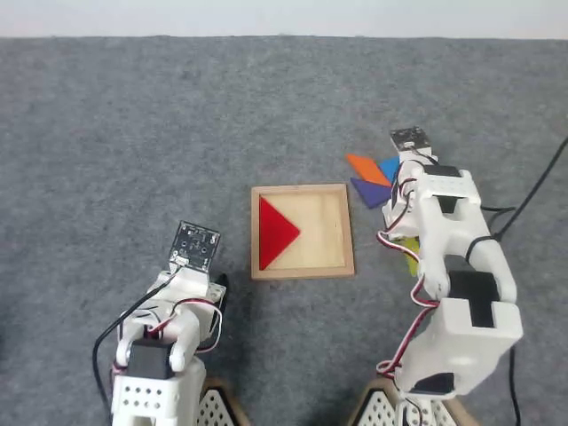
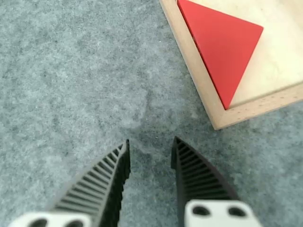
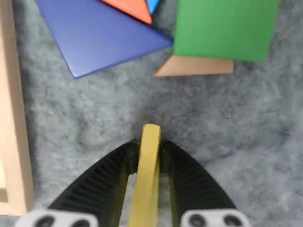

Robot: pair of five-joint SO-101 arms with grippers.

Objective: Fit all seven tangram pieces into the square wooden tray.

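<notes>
Grey carpet (image 1: 133, 133) — right hand (image 3: 150, 144) pinching yellow piece (image 3: 147, 179) edge-on; left hand (image 2: 150, 144) spread, near tray (image 2: 199, 71).

Square wooden tray (image 1: 302, 269) lies flat, holding one red triangle (image 1: 273, 231) against its left wall. Orange piece (image 1: 366, 166), light-blue piece (image 1: 389, 167) and dark-blue piece (image 1: 368, 189) cluster beside its far right corner, with the green piece (image 3: 222, 28) near them. Yellow piece (image 3: 147, 165) stands on edge, clamped in the right gripper (image 3: 149, 142).

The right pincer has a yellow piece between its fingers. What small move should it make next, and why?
Probably lift the yellow piece slightly and swing it toward the wooden tray. The right pincer is shut on the piece, which stands on edge, and the tray has bare wood beside the red triangle, so there seems to be room to place it.
</notes>
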